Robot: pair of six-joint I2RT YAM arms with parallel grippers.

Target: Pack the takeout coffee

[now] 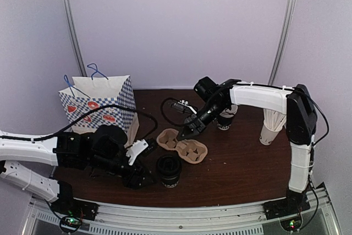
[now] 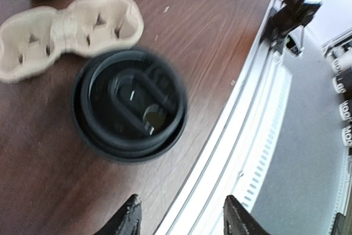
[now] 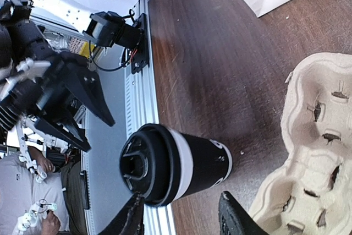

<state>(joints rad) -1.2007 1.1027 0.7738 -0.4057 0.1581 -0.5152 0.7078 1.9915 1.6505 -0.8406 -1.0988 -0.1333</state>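
Observation:
The takeout coffee (image 1: 169, 170), a black cup with a black lid, stands upright near the table's front edge, just in front of the pulp cup carrier (image 1: 181, 146). My left gripper (image 1: 142, 177) is open and empty, just left of the cup. In the left wrist view the lid (image 2: 129, 103) lies ahead of the open gripper (image 2: 181, 221). My right gripper (image 1: 182, 134) is open and empty, hovering over the carrier's left end. In the right wrist view the cup (image 3: 176, 163) shows beyond the open gripper (image 3: 181, 218), beside the carrier (image 3: 313, 152).
A blue-checked paper bag (image 1: 99, 105) stands open at the back left. A white cup of white straws (image 1: 269, 125) stands at the right, and another black cup (image 1: 225, 119) sits behind the right arm. The table's metal front rail (image 2: 236, 136) runs close to the coffee.

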